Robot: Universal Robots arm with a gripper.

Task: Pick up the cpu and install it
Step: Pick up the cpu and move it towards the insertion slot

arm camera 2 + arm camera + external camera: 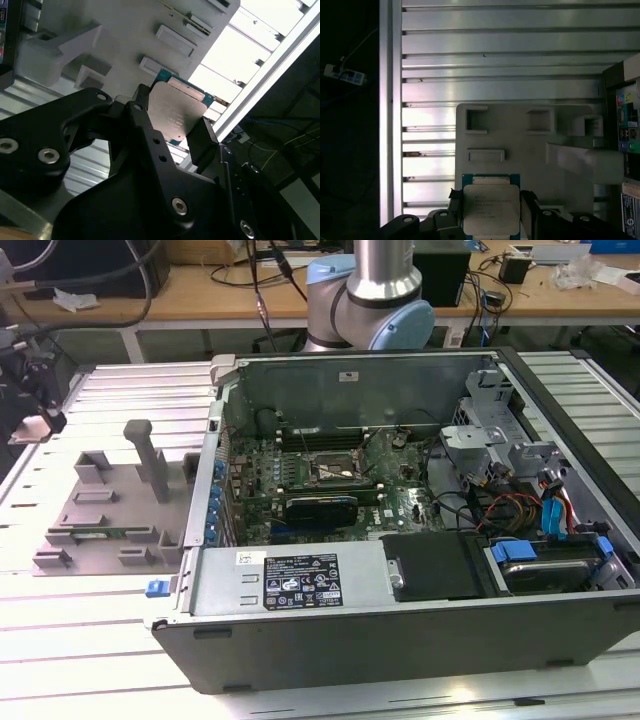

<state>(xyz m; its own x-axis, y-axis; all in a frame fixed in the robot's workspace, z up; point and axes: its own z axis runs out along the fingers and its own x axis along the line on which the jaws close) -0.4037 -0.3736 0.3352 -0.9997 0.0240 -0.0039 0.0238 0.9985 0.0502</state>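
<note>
Plainly, in both wrist views the gripper [491,206] is closed to a narrow span on the cpu [490,212], its fingers [527,200] pressing opposite edges above the grey fixture tray [520,165]. The exterior view adds the open computer case [400,630] with the tray at its nine o'clock. The socket [335,472] sits mid-board, uncovered from above, with the drive cage [480,445] at its three o'clock.

Ribbed aluminium table [100,640], cluttered wooden bench [200,298] behind, dark floor [350,150]

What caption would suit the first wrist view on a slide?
The pincer grips the cpu by two opposite edges, with the grey tray behind it.
</note>
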